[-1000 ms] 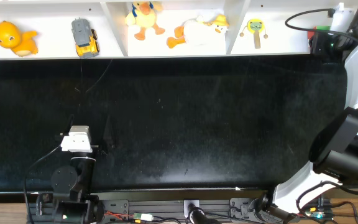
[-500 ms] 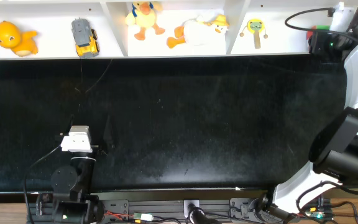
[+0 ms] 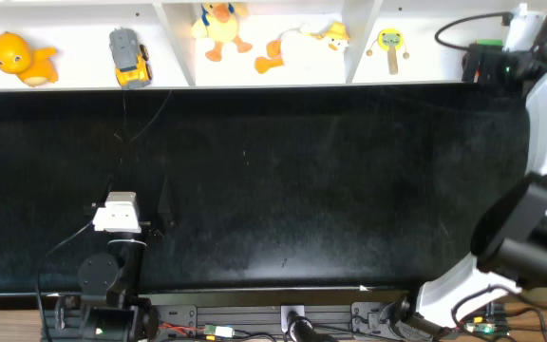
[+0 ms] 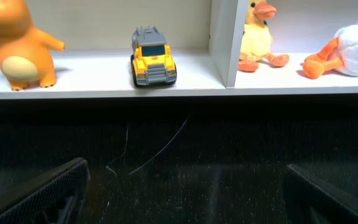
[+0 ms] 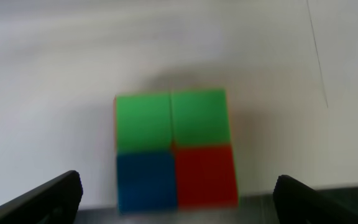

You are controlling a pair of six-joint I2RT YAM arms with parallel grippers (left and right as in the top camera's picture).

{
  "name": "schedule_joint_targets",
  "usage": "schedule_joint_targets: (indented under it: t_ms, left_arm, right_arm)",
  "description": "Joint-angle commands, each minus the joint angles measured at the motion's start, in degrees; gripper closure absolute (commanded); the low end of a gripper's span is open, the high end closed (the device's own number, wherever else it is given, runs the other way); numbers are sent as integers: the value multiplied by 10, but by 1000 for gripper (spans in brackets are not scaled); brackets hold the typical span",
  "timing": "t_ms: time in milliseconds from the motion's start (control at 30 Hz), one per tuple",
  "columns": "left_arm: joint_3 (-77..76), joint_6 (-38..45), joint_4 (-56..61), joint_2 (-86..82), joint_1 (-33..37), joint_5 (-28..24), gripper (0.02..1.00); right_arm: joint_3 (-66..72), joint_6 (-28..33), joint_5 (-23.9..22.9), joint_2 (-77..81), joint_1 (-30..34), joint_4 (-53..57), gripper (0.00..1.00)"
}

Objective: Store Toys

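Cube (image 5: 176, 149), showing green, blue and red squares, is sitting at the front edge of the white shelf (image 5: 55, 74), just ahead of the right jaws, which are standing wide apart and not touching it. Left jaws are likewise gaping apart, hanging well above the black table (image 4: 185, 162) and facing a yellow toy truck (image 4: 153, 56).

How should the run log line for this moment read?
left arm: over black table, jaws open | right arm: at right end of shelf, jaws open | colour cube: on shelf, ungripped
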State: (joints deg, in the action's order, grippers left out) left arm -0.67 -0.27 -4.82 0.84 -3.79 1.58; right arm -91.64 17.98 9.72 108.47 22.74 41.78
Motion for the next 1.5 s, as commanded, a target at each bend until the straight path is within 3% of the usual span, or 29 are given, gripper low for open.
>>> schedule_joint_targets:
  t_ms: [33, 167, 300, 567, 767, 900, 1067, 1200, 1500]
  left_arm:
    - [2, 4, 0, -7, -3, 5, 20]
    - [2, 4, 0, -7, -3, 5, 20]
    - [2, 4, 0, -7, -3, 5, 20]
    - [2, 4, 0, -7, -3, 5, 20]
    - [2, 4, 0, -7, -3, 5, 20]
    - [2, 4, 0, -7, -3, 5, 20]
    - [2, 4, 0, -7, -3, 5, 20]
    - [2, 4, 0, -7, -3, 5, 20]
    - [2, 4, 0, -7, -3, 5, 20]
  right_arm:
    - [100, -2, -35, -102, 1, -20, 5]
    - [200, -2, -56, -183, 1, -16, 5]
    - [267, -55, -132, -260, -33, -15, 3]
    - [303, -141, -260, -335, -205, -2, 3]
    - [457, -171, -262, -484, -246, -136, 5]
    - [583, -129, -251, -608, -259, -225, 3]
    - [686, -120, -252, -744, -297, -236, 3]
    - [751, -152, -252, -829, -299, -278, 5]
    - [880, -152, -242, -952, -299, -363, 3]
